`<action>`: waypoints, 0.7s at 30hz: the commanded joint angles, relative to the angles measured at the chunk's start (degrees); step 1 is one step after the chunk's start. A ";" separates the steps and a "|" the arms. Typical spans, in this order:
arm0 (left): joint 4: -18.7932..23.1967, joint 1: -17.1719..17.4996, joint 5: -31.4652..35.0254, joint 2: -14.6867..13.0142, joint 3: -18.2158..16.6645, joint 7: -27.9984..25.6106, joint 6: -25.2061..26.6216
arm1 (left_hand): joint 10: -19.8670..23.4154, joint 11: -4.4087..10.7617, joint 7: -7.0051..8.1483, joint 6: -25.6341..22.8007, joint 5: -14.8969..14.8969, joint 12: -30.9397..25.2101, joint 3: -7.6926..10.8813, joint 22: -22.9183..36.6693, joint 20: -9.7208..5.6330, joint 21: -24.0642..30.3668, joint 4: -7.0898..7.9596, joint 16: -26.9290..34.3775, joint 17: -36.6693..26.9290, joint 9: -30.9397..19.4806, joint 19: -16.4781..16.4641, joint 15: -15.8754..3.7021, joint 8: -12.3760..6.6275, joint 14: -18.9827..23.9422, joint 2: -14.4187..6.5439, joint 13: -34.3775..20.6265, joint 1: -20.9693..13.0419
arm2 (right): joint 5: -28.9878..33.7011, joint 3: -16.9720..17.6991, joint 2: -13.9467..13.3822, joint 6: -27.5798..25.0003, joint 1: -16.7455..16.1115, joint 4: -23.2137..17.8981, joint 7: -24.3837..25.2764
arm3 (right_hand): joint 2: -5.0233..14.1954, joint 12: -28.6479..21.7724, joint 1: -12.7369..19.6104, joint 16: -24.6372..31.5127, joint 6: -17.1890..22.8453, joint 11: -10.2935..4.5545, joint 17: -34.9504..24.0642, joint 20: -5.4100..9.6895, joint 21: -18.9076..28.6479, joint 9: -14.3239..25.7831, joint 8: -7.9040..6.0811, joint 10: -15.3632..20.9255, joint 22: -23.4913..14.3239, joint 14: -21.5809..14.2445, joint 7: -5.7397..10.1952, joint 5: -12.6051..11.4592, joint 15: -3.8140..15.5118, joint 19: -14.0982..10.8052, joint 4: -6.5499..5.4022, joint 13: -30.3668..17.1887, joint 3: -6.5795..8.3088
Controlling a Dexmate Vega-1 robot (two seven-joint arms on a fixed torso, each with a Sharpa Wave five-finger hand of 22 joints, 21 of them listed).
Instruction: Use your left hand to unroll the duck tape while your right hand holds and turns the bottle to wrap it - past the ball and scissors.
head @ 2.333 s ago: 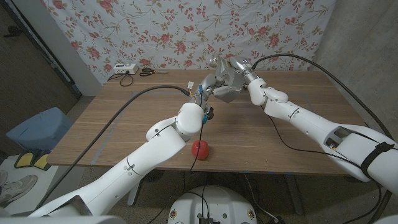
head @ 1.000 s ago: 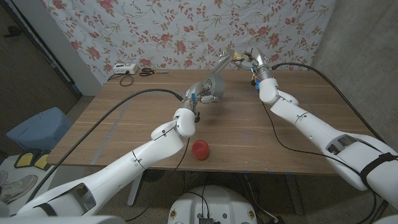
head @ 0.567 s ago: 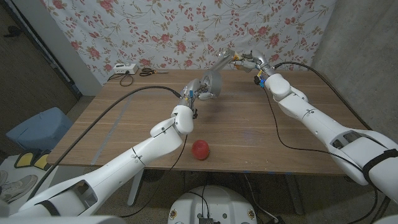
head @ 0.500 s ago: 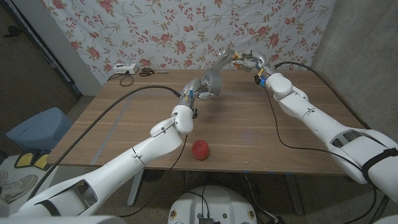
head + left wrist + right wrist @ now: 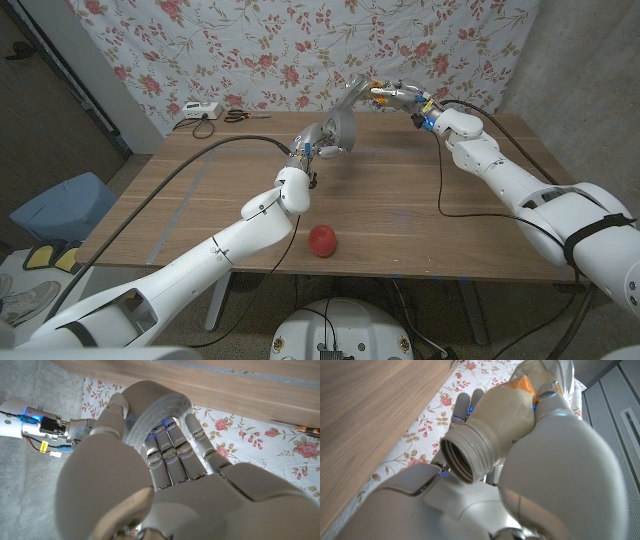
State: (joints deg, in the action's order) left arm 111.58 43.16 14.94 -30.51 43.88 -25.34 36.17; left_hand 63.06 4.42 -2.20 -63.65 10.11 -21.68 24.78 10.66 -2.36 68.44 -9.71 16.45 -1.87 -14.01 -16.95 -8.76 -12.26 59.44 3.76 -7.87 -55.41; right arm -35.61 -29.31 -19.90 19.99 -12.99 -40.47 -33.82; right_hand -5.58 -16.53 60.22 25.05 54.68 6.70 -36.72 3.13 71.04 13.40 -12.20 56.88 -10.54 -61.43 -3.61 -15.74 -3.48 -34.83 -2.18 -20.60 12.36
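Bottle (image 5: 492,420) body mostly hidden inside right hand (image 5: 560,460); tape roll (image 5: 157,407) only partly covered by left hand (image 5: 165,480) fingers.

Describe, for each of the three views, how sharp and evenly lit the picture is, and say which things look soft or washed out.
Head view: even light, table and red ball sharp, faint shadows. Left wrist view: the left hand up close looks soft; the tape roll is clearer. Right wrist view: the right hand is pale and smooth, slightly washed out; the bottle mouth threads stay crisp.

Right hand (image 5: 402,97) turned the bottle (image 5: 385,92), left hand (image 5: 325,137) drew tape (image 5: 341,128) out
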 commanded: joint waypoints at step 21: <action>2.25 -2.05 5.47 -2.86 1.99 7.28 2.29 | 7.80 7.24 0.38 -0.45 0.46 -0.20 -0.12 0.00 -2.19 0.45 0.75 0.30 -12.03 -0.55 0.69 -4.88 -0.28 3.80 -11.66 -6.58 -10.70 | -6.56 10.24 8.68 -18.57 9.48 21.05 -34.95 | 15.23 -1.25 13.78 2.92 4.74 -2.33 -4.83 5.07 1.65 2.75 -1.38 13.90 0.11 -15.65 -2.41 2.98 15.31 -0.27 0.52 -0.92 5.29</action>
State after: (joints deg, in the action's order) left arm 111.88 43.08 18.64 -30.62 44.64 -24.09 35.70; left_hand 63.71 5.25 -1.38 -63.88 10.23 -21.64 24.77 10.66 -2.29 68.71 -9.73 16.39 -1.87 -14.21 -16.83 -8.90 -12.31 59.34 3.81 -5.76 -55.47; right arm -43.41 -21.69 -12.53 7.26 -4.74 -21.46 -66.49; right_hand -5.73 -17.40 60.07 27.90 53.63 8.12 -40.57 3.00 72.70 14.71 -12.96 55.46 -10.39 -62.42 -4.66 -13.31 -4.51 -36.84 0.50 -20.55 15.03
